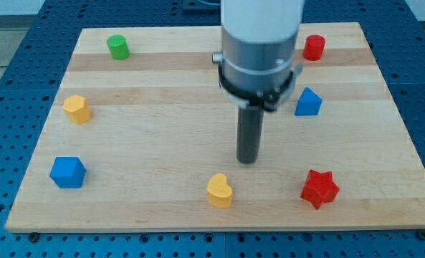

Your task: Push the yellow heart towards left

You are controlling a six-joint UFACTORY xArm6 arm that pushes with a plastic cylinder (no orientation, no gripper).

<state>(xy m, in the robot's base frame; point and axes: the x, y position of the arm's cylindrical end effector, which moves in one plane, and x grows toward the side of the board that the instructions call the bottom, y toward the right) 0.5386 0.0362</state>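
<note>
The yellow heart [219, 190] lies near the bottom edge of the wooden board [162, 143], about at the middle. My tip [248, 160] rests on the board just above and to the right of the heart, a small gap apart from it. The rod hangs from the arm's grey and white body [259, 50], which hides part of the board's top.
A red star [319, 188] lies right of the heart. A blue cube [68, 172] is at the lower left, a yellow block [77, 109] at the left, a green cylinder [117, 47] at the top left, a red block [313, 47] at the top right, a blue block [307, 102] below it.
</note>
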